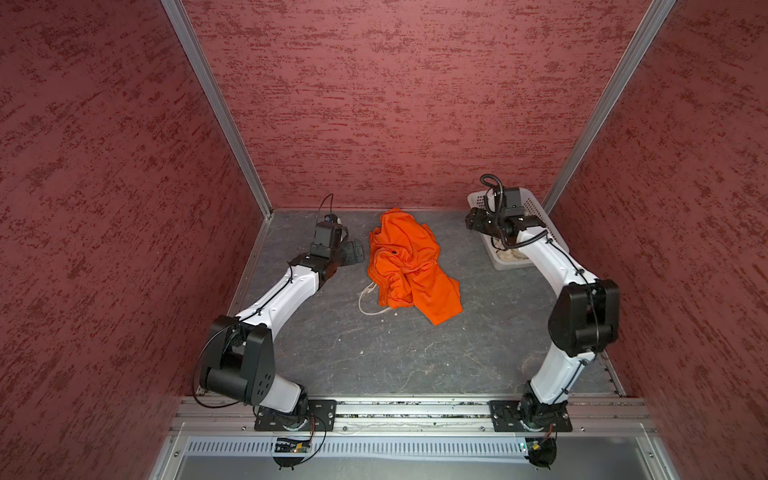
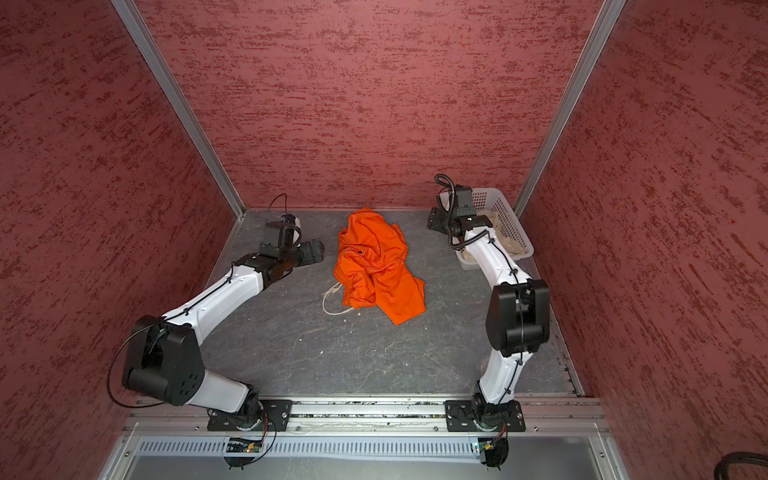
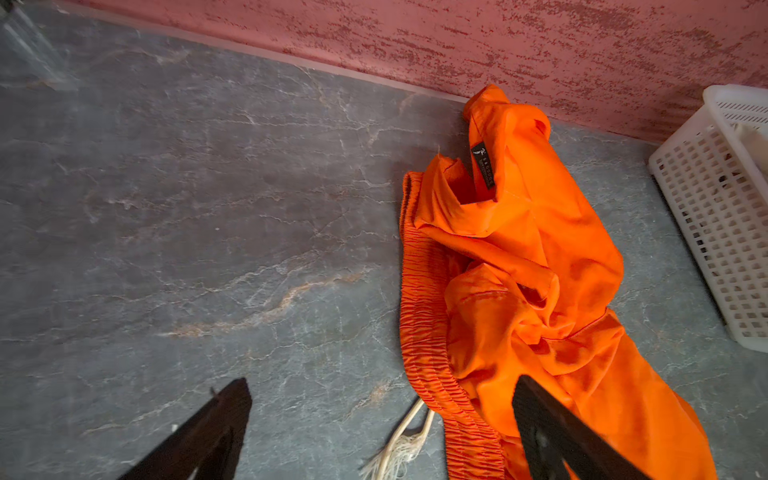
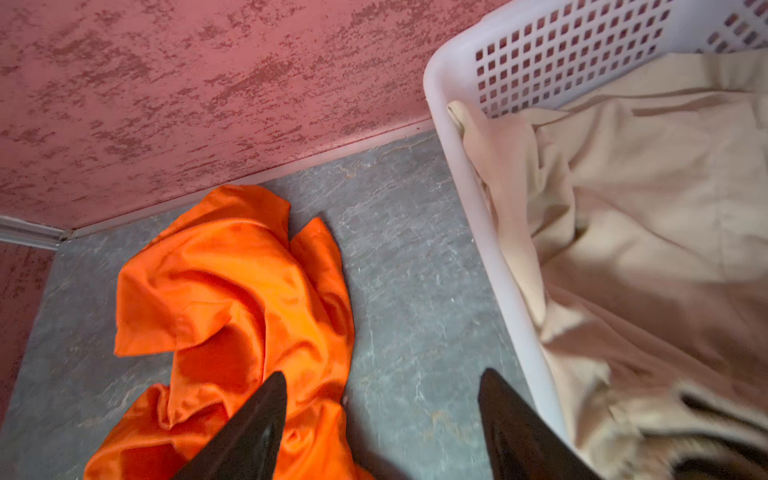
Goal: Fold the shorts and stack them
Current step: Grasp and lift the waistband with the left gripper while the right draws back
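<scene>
Two pairs of shorts, neither folded. Orange shorts (image 1: 411, 266) crumpled in middle of table (image 1: 374, 357), toward back wall, white drawstring (image 1: 368, 301) trailing out on near side. Beige shorts (image 4: 644, 249) bunched inside white basket (image 2: 509, 216), back right corner. Left end effector (image 1: 353, 251) just beside orange shorts, released, empty. Right end effector (image 4: 382, 374) between orange shorts and basket, spread wide, gripping nothing.

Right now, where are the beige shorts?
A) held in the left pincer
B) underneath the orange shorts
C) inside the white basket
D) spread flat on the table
C: the beige shorts lie crumpled inside the white basket, while the orange shorts sit outside it, apart from it.
</scene>
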`<state>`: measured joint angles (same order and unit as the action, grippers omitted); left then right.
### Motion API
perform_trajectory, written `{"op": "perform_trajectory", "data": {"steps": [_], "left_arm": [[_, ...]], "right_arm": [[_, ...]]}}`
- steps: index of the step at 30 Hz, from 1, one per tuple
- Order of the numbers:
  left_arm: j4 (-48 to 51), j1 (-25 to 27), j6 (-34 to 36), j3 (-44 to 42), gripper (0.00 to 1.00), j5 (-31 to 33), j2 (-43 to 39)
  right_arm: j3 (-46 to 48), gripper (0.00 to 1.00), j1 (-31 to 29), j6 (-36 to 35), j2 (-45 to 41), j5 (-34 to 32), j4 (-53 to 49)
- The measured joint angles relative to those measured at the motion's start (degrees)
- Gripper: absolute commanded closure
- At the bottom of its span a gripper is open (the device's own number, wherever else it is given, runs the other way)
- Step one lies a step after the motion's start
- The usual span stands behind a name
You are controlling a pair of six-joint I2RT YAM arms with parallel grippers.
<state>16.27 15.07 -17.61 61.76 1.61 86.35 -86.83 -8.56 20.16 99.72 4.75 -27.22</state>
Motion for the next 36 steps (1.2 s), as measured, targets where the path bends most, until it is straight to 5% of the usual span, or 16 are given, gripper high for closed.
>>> {"op": "perform_trajectory", "data": {"steps": [11,20,22,26,32,36], "left_arm": [[-7.9,0.0,-8.2,-4.2,0.15,-15.3,13.2],[-16.1,0.5,-8.5,-1.2,0.18,-21.8,21.5],[-17.4,0.8,-8.5,0.7,0.29,-22.5,23.4],[-19.1,1.1,-8.5,3.0,0.68,-23.9,25.8],[-19.4,1.4,-7.0,3.1,0.93,-23.9,24.5],[-15.3,1.2,-3.8,3.2,0.99,-21.6,18.9]], "right_arm": [[12.2,0.24,-27.1,-4.2,-4.9,-0.7,2.7],[19.4,0.23,-30.7,-1.4,-2.0,-0.5,9.4],[21.4,0.22,-30.7,-0.3,-2.0,-0.5,10.9],[23.8,0.22,-30.3,2.2,-2.0,-0.4,14.6],[28.2,0.22,-27.2,7.4,-3.3,1.0,20.9],[29.7,0.22,-24.3,9.9,-4.8,3.6,24.0]]}}
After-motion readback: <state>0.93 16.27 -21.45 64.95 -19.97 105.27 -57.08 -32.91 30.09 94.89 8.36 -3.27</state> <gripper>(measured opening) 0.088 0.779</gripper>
